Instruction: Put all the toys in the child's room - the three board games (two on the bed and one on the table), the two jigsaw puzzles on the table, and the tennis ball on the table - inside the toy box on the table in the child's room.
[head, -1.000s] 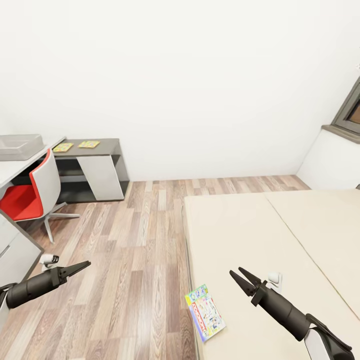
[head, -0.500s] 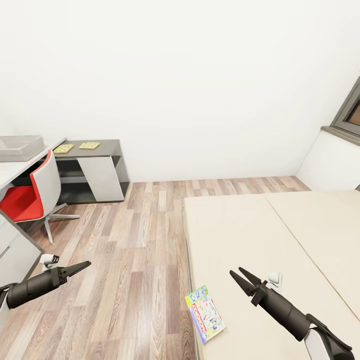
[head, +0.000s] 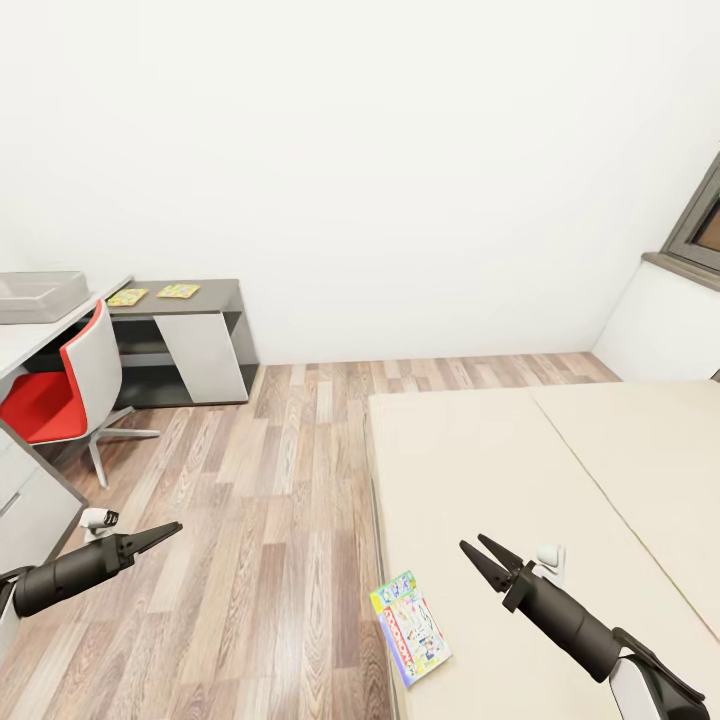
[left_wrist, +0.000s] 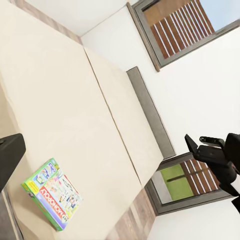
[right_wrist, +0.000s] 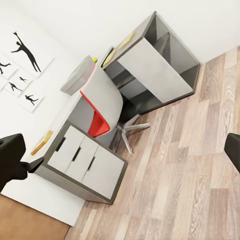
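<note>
A white-and-green board game (head: 410, 625) with a red logo lies on the near corner of the beige bed (head: 520, 450); it also appears in the left wrist view (left_wrist: 52, 192). Two jigsaw puzzles (head: 127, 296) (head: 178, 290) lie on the dark grey part of the table (head: 225, 290). The grey toy box (head: 35, 295) stands on the pale desk top, with a small yellow-green ball (right_wrist: 94, 59) beside it. My left gripper (head: 172, 528) hangs open over the floor. Just right of the board game, my right gripper (head: 472, 545) stands open above the bed. Both hold nothing.
A red-and-white swivel chair (head: 60, 390) stands at the desk. A grey drawer unit (head: 25, 500) is near my left arm. Wood-plank floor (head: 290, 480) runs between the desk and the bed. A dark-framed window (head: 700, 225) is at the far right.
The head view has shifted a touch since the earliest frame. The grippers and the toys have not moved.
</note>
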